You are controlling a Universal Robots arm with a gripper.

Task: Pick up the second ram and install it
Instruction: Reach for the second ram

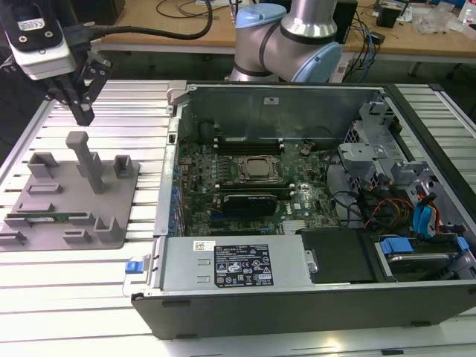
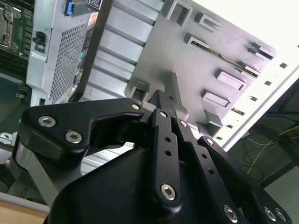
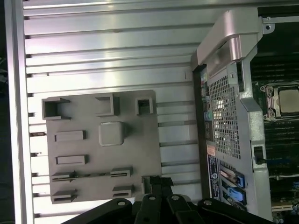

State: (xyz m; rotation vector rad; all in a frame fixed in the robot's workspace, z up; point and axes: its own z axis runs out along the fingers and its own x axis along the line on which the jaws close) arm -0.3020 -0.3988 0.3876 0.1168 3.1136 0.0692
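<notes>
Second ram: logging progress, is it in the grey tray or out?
In: the second ram sits slotted in the grey tray, the gripper apart from it.

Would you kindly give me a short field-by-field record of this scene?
hand: shut, empty, hovering by the holder tray's edge
second ram: lying in the holder tray, apart from the hand
holder tray: on the slatted table, at the exterior view's left of the computer case
motherboard: exposed inside the open case

Holder tray (image 1: 71, 199) half hides the second ram (image 1: 56, 217).
</notes>
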